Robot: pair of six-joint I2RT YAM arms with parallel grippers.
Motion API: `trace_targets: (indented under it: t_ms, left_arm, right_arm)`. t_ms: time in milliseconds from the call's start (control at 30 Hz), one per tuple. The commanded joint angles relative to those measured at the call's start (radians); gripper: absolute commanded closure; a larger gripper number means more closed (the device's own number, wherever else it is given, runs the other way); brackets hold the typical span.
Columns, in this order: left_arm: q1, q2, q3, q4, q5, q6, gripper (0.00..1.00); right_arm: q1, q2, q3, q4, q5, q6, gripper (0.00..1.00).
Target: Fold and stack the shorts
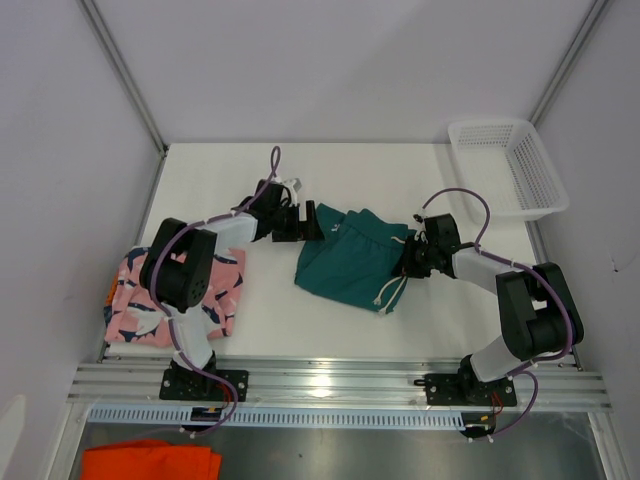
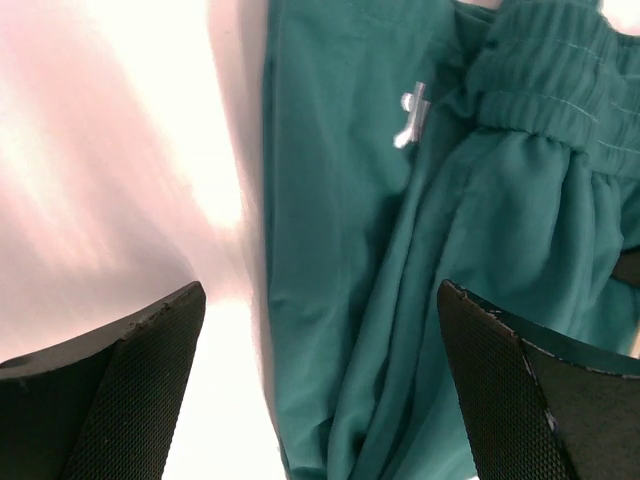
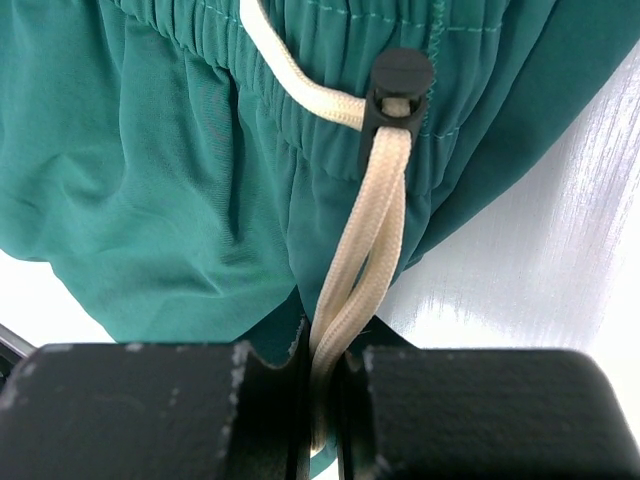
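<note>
Left tool (image 1: 297,224), on an arm rising from the left near edge of the worktop (image 1: 300,320). At far left, the pink shark-print shorts (image 1: 135,305) lie on the worktop, partly under that arm. A plain orange cloth (image 1: 150,462) lies lower, in front of the mounting rail. The left tool's fingers (image 2: 120,390) are spread wide at the left edge of the teal shorts (image 1: 350,265), one over bare worktop, the other over teal fabric, gripping nothing. The teal shorts lie rumpled at mid-worktop, between the two tools, with the cord ends at their right side. Right tool (image 1: 410,262), at the teal shorts' right edge: jaws pressed together, pinching the cream drawstring (image 3: 375,200) just below its black cord stopper (image 3: 398,75). At far right, a white mesh basket (image 1: 510,165) stands at the worktop's rear corner.
</note>
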Motion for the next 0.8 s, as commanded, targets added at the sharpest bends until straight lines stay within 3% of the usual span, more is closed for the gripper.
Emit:
trace_targets:
  t_ms: [0,233,767]
  left_arm:
    - [0.011,-0.026,-0.027,0.073,0.129,-0.006,0.01]
    - [0.01,0.07,-0.062,0.284,0.374,-0.116,0.01]
    - [-0.004,0.054,-0.088,0.317,0.443,-0.101,0.01]
  right_arm:
    - [-0.001,0.008,0.015,0.019,-0.019,-0.015,0.93]
    - [0.0,0.008,0.017,0.027,-0.029,-0.009,0.92]
    - [0.0,0.019,0.027,0.025,-0.04,-0.01,0.93]
